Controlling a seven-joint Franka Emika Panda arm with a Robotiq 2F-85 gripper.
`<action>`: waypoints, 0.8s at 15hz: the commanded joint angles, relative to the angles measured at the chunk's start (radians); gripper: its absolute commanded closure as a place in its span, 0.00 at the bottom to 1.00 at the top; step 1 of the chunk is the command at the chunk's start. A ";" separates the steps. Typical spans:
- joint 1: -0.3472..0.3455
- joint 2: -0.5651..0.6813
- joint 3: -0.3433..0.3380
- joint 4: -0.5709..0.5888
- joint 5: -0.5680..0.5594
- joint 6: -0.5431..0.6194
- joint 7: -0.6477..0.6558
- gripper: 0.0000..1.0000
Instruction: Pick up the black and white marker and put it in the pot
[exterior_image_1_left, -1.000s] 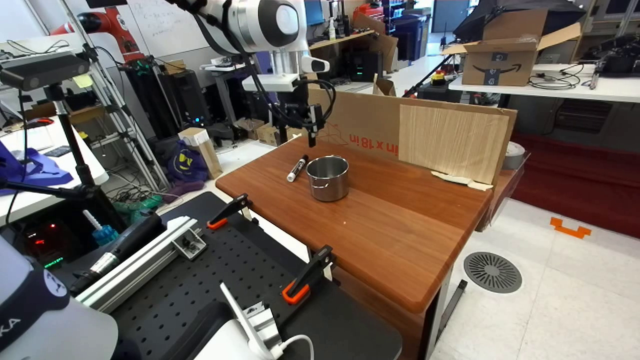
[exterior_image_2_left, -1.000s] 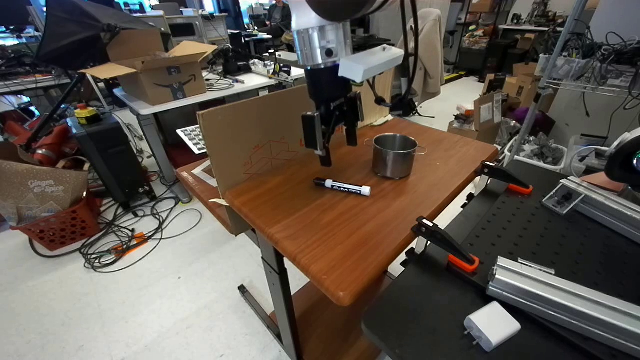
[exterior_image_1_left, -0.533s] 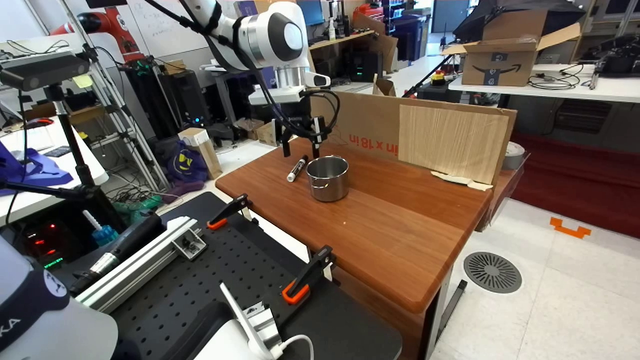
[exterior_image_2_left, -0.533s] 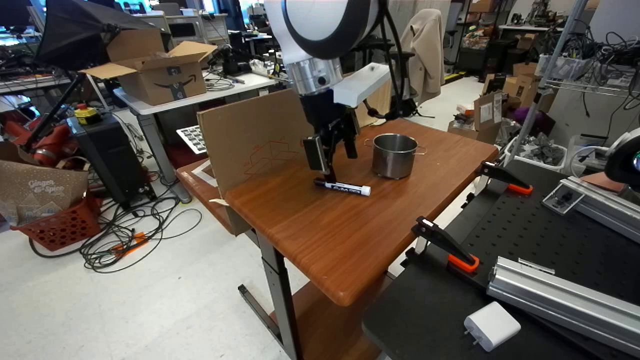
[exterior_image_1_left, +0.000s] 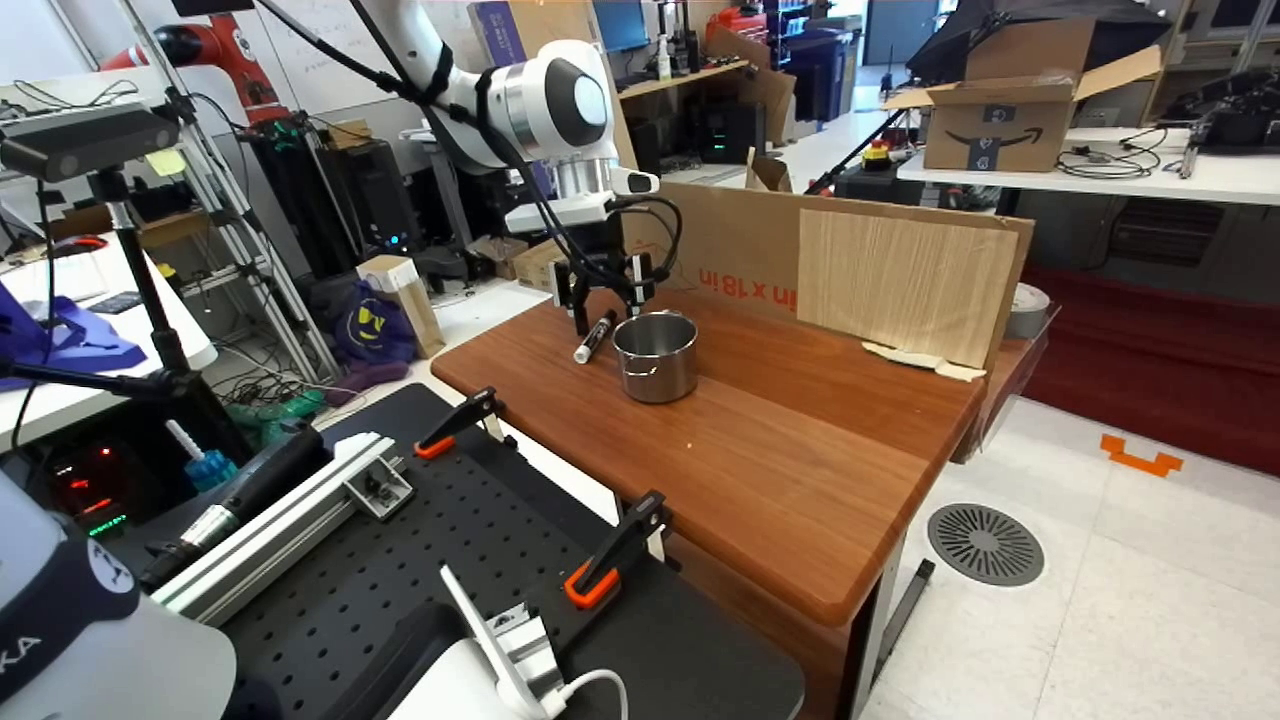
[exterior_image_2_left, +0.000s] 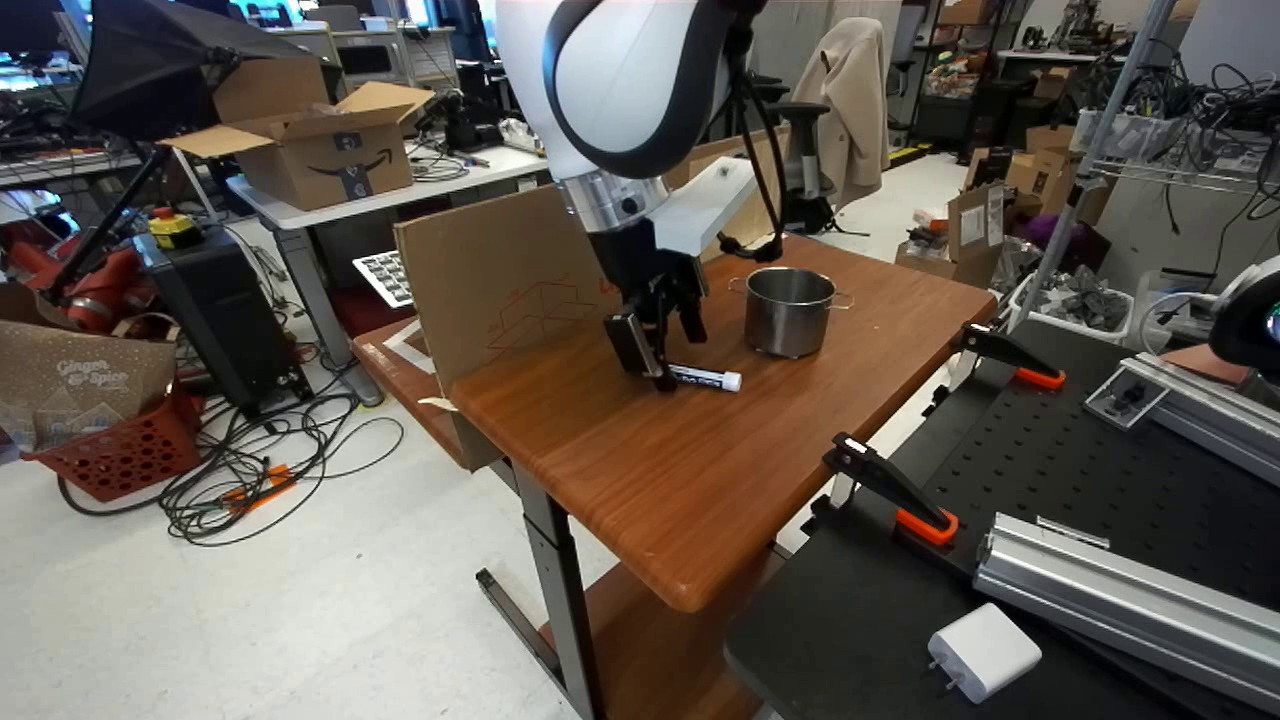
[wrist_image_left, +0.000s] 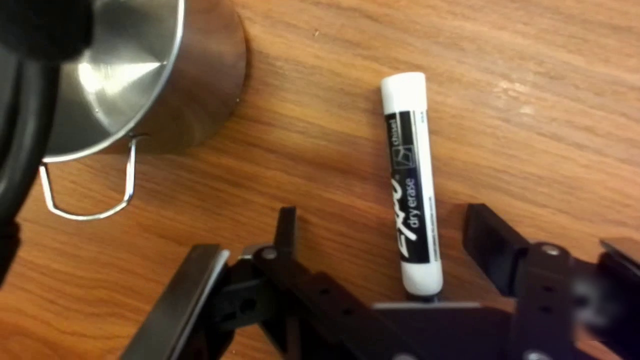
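The black and white marker (wrist_image_left: 411, 190) lies flat on the wooden table, its white end pointing away from my gripper in the wrist view. It also shows in both exterior views (exterior_image_1_left: 595, 338) (exterior_image_2_left: 706, 377). Its black cap end is mostly hidden by the gripper in the wrist view. My gripper (wrist_image_left: 380, 225) is open and empty, low over the table, with one finger on each side of the marker and a gap to both. The grey metal pot (wrist_image_left: 215, 85) stands upright beside the marker, also in both exterior views (exterior_image_1_left: 656, 365) (exterior_image_2_left: 790, 318).
A cardboard panel (exterior_image_1_left: 720, 240) stands along the table's far edge, behind the gripper. The wooden table (exterior_image_1_left: 780, 470) has bare surface beside the pot. Black and orange clamps (exterior_image_1_left: 610, 550) sit at the edge towards the black perforated board (exterior_image_1_left: 470, 540).
My gripper has come down from well above the table to around the marker and turned somewhat. The fingers stay open. The marker and the pot have not moved.
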 joint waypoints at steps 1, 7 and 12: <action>0.021 0.025 -0.016 0.055 -0.022 -0.058 0.009 0.48; 0.018 0.038 -0.012 0.090 -0.018 -0.102 0.001 0.92; 0.006 0.029 -0.007 0.099 -0.004 -0.114 -0.005 0.95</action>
